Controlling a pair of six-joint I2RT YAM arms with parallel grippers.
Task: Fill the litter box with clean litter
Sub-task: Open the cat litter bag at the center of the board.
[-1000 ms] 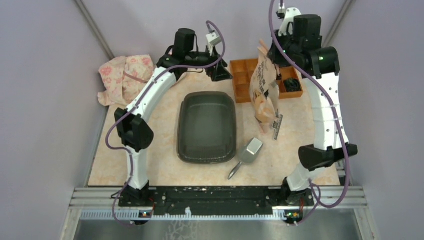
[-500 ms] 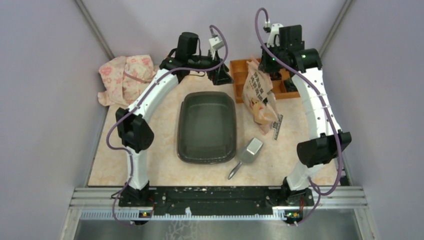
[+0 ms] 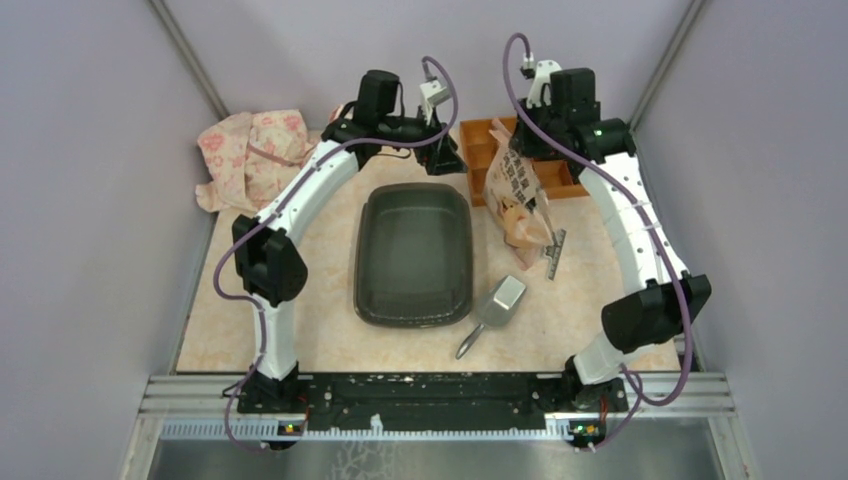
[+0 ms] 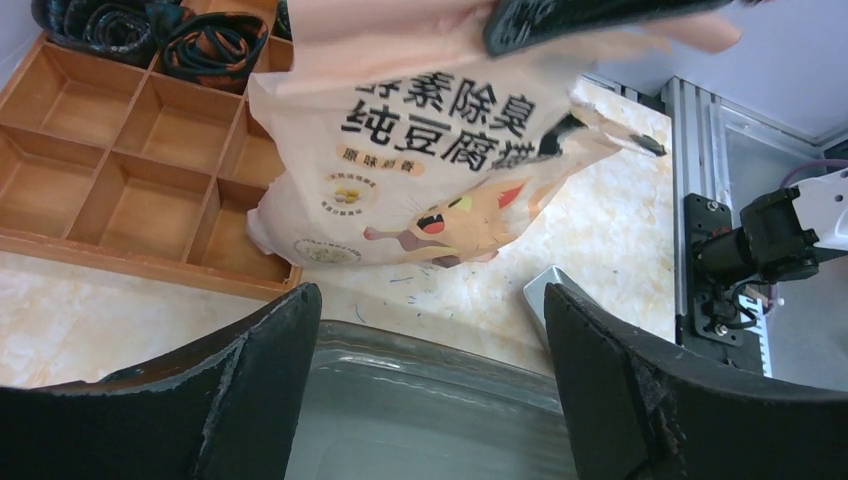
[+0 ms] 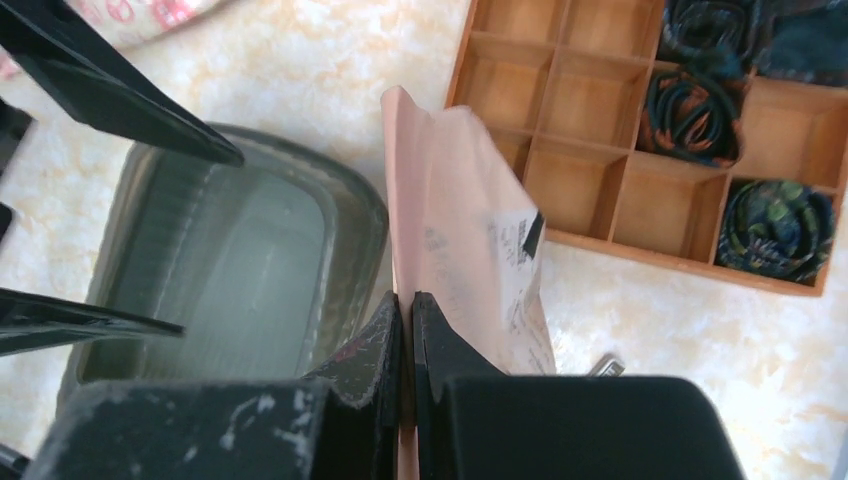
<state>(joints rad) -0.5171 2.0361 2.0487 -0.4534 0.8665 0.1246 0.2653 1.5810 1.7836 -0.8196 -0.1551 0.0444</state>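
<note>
Robot lab test cell: plain lilac walls [image 3: 90,200] enclosing marble-print table [image 3: 300,340], aluminium mounting rail [image 3: 180,392] at front.

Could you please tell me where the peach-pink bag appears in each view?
Top external: bag right of the litter box, overlapping the orange organiser tray.
Left wrist: bag at upper centre.
Right wrist: bag at centre, pinched in the shut right hand.
Shared landmark: the organiser tray, beside the bag throughout.

Lilac walls [image 3: 90,250], marbled peach tabletop [image 3: 325,345]
</note>
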